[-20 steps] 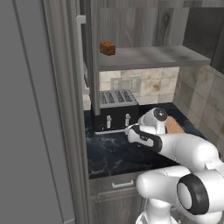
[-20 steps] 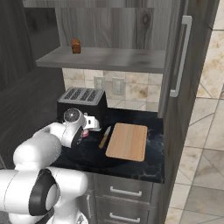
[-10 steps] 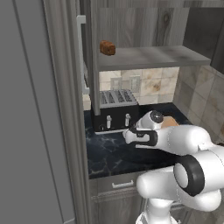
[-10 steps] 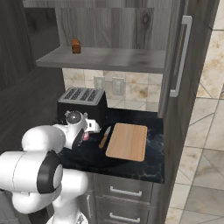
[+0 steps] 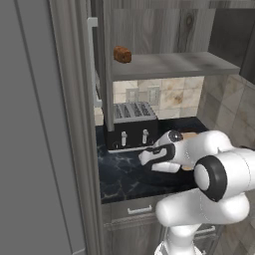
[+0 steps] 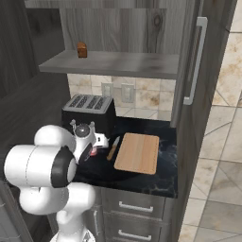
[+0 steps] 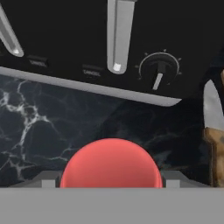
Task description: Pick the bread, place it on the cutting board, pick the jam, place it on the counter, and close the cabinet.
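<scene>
The jam [image 7: 110, 164] shows as a round red top between my fingertips, low over the black veined counter [image 7: 39, 127] in front of the toaster. My gripper [image 6: 97, 144] is shut on the jam [image 6: 93, 151], just left of the cutting board [image 6: 138, 152], a tan board lying flat on the counter [image 6: 156, 177]. From the left, the gripper [image 5: 144, 158] hangs close above the counter [image 5: 119, 174]. The bread [image 5: 122, 54], a small brown chunk, sits on the open cabinet's grey shelf [image 5: 169, 64], also seen as the bread [image 6: 82, 49] at the shelf's left end.
A black toaster [image 6: 90, 111] stands against the wall right behind the hand; its knob and lever [image 7: 118, 35] are close ahead. A wooden-handled knife [image 6: 112, 148] lies between gripper and board. The cabinet door [image 6: 191, 61] stands open on the right, another door [image 5: 99, 64] on the left.
The arm's elbow has risen and the hand has sunk slightly in front of the toaster, with the jam still in it. Bread and board have not moved.
</scene>
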Robot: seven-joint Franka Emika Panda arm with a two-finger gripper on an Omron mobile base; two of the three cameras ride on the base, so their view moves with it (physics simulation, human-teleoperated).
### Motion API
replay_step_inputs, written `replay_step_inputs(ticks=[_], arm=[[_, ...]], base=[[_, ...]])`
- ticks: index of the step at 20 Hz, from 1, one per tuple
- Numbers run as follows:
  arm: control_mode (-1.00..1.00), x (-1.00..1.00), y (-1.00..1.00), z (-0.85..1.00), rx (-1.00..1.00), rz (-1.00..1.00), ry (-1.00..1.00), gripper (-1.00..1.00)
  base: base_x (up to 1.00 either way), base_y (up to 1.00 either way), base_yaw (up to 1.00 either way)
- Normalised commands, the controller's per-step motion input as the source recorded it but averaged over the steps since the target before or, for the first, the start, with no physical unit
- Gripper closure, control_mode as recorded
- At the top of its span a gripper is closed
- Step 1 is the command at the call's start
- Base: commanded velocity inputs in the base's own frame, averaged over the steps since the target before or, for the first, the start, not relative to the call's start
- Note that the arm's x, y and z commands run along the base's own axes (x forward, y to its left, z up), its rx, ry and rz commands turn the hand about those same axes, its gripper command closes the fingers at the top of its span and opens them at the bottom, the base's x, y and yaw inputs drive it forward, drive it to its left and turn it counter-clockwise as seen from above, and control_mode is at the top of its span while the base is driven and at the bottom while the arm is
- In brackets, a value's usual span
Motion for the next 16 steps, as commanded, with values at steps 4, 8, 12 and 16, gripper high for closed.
replay_step_inputs(ticks=[4,8,12,16], arm=[[-1.00,0.00,0.00,-0.41,0.02,0.00,0.00,1.00],[-1.00,0.01,0.00,-0.33,0.01,0.00,0.00,1.00],[-1.00,0.07,0.00,-0.22,0.00,0.00,-0.03,1.00],[-1.00,0.08,0.00,-0.28,0.00,0.00,-0.04,1.00]], base=[[0.00,0.00,0.00],[0.00,0.00,0.00],[0.00,0.00,0.00],[0.00,0.00,0.00]])
